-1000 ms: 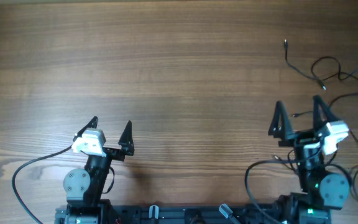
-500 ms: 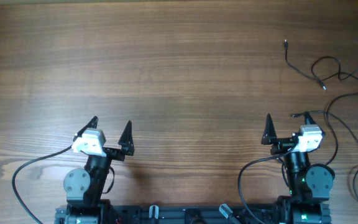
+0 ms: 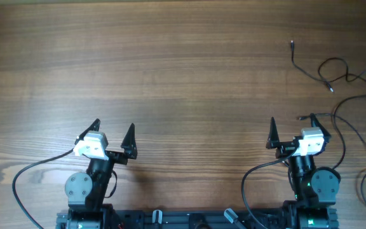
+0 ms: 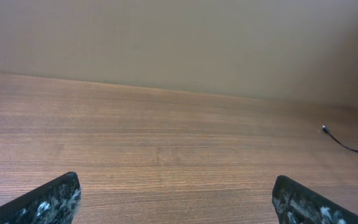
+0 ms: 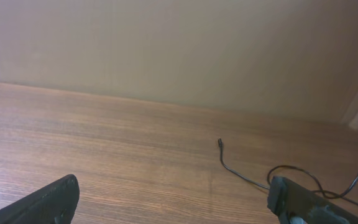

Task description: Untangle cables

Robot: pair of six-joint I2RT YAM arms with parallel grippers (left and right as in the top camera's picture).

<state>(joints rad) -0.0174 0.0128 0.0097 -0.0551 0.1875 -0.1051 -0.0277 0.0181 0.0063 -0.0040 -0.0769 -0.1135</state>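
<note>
I have both arms folded low at the near edge of the table, grippers pointing away from the base. The left gripper is spread wide and empty, as is the right gripper. The cables lie in loose strands at the table's right side, one strand just beside the right gripper.
</note>
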